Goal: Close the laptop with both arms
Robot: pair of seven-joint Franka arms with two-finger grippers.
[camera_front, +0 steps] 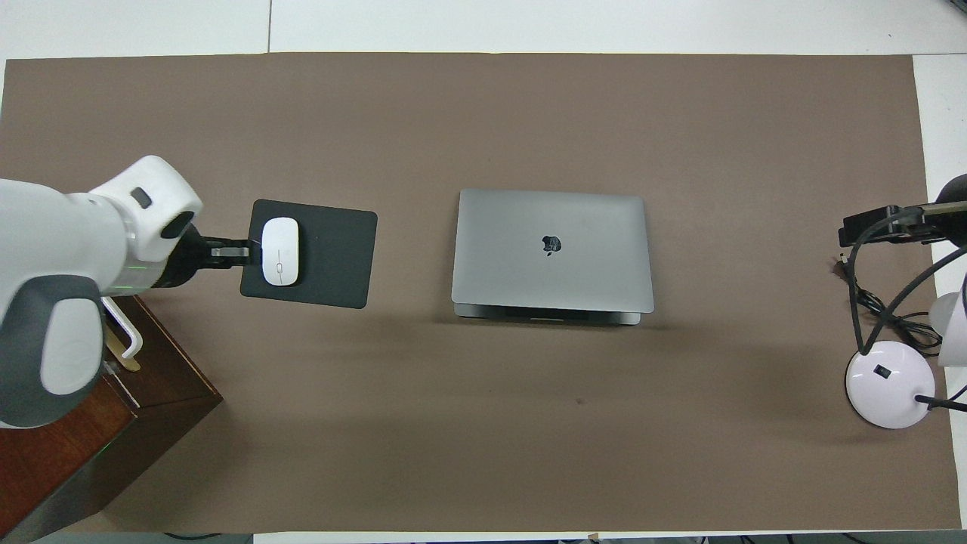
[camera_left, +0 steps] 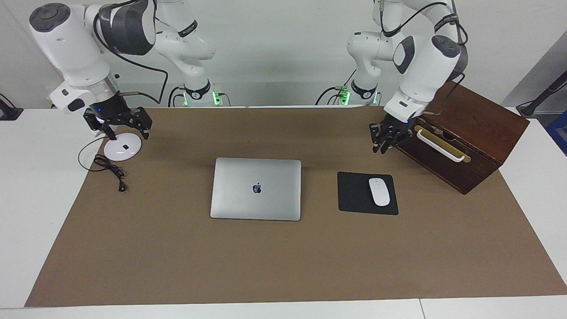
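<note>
The silver-grey laptop (camera_left: 256, 188) lies in the middle of the brown mat with its lid down and the apple logo up. In the overhead view the laptop (camera_front: 553, 249) shows a thin strip of its base under the lid's edge nearer the robots. My left gripper (camera_left: 382, 147) hangs in the air beside the wooden box, over the mat near the mouse pad, with fingers close together and empty; it also shows in the overhead view (camera_front: 230, 253). My right gripper (camera_left: 125, 127) is open and empty over the mat near the white round base; it also shows in the overhead view (camera_front: 882, 225). Neither gripper touches the laptop.
A black mouse pad (camera_left: 356, 194) with a white mouse (camera_left: 379, 191) lies beside the laptop toward the left arm's end. A dark wooden box (camera_left: 469, 137) with a white handle stands at that end. A white round base (camera_left: 122, 146) with a black cable (camera_left: 110, 170) lies at the right arm's end.
</note>
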